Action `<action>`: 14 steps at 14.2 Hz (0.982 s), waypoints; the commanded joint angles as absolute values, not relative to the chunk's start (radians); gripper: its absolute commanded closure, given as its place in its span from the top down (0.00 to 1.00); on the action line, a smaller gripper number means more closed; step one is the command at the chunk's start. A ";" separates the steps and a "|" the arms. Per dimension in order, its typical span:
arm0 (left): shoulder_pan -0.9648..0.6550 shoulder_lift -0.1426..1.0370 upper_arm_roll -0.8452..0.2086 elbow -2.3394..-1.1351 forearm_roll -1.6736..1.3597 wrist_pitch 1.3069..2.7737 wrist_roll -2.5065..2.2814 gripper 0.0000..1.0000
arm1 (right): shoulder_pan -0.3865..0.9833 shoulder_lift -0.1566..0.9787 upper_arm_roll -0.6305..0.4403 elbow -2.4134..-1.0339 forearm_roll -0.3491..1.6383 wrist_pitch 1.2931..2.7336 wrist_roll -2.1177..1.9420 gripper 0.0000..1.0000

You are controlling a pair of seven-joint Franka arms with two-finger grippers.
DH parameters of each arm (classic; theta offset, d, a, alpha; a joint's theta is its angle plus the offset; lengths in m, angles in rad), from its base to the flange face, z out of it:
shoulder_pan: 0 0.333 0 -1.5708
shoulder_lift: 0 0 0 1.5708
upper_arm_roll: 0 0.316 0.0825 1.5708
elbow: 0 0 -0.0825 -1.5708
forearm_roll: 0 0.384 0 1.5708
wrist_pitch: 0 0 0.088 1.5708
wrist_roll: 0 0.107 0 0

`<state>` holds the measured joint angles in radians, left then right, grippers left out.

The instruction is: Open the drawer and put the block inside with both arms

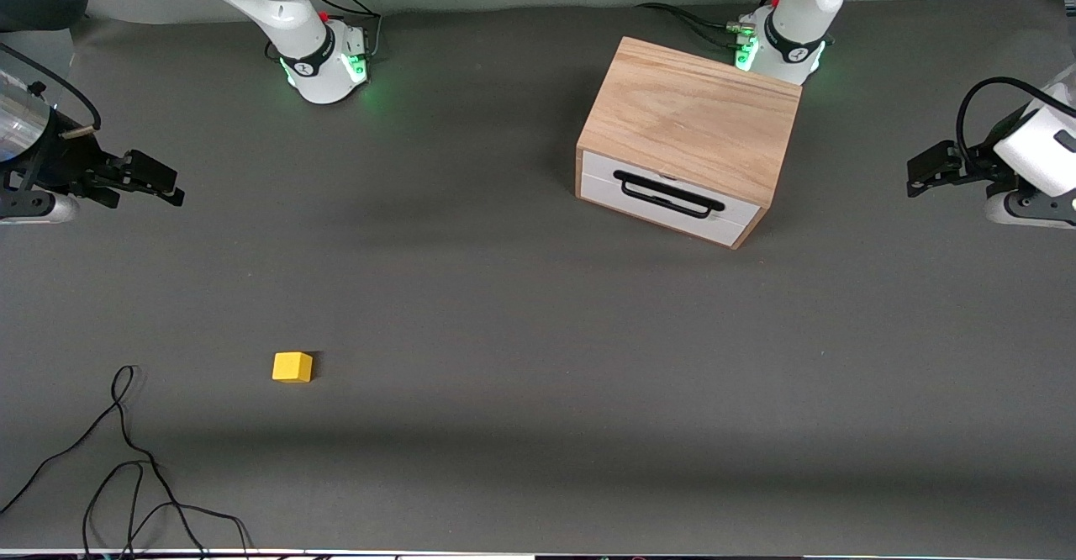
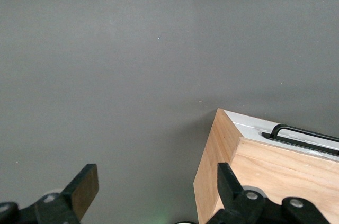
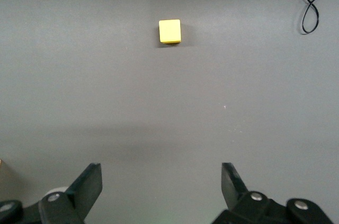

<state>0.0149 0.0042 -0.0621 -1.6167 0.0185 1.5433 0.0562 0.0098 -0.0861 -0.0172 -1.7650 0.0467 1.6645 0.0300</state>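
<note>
On the grey desk (image 1: pixel 504 308), the wooden box (image 1: pixel 689 114) sits toward the left arm's end with its drawer (image 1: pixel 668 198) shut. The yellow block (image 1: pixel 292 367) lies well apart from it, near the desk's front edge at the right arm's end. Both arms wait: the left pincer (image 2: pixel 156 189) and the right pincer (image 3: pixel 161 184) hang over bare desk, fingers spread apart. A black cable (image 1: pixel 126 467) trails at the front corner.

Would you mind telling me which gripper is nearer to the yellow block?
The right gripper, at the right arm's end of the table, is nearer to the block. The left gripper waits at the left arm's end, past the wooden box.
</note>
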 commanded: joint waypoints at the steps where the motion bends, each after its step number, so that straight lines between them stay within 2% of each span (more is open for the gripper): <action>1: 0.005 0.009 -0.058 -1.612 0.032 1.532 0.069 1.00 | 0.011 -0.075 -0.023 -1.758 0.077 1.683 0.009 1.00; 4: -0.018 0.006 -0.075 -1.609 0.023 1.500 0.031 1.00 | 0.014 -0.051 -0.021 -1.759 0.074 1.712 0.011 1.00; 6: -0.040 0.006 -0.124 -1.600 0.023 1.482 -0.084 1.00 | 0.012 -0.023 -0.021 -1.758 0.066 1.735 0.009 1.00; 12: -0.051 0.032 -0.365 -1.585 0.021 1.496 -0.606 1.00 | 0.009 0.101 -0.023 -1.758 0.063 1.891 0.009 1.00; 14: -0.052 0.084 -0.457 -1.550 0.024 1.496 -0.887 1.00 | 0.003 0.147 -0.023 -1.747 0.063 1.917 0.012 1.00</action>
<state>-0.0483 0.0228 -0.3887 -1.6091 0.0161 1.5063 -0.6532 0.0077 0.1037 -0.0186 -1.7672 0.0489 1.8919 0.0300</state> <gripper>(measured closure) 0.000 0.000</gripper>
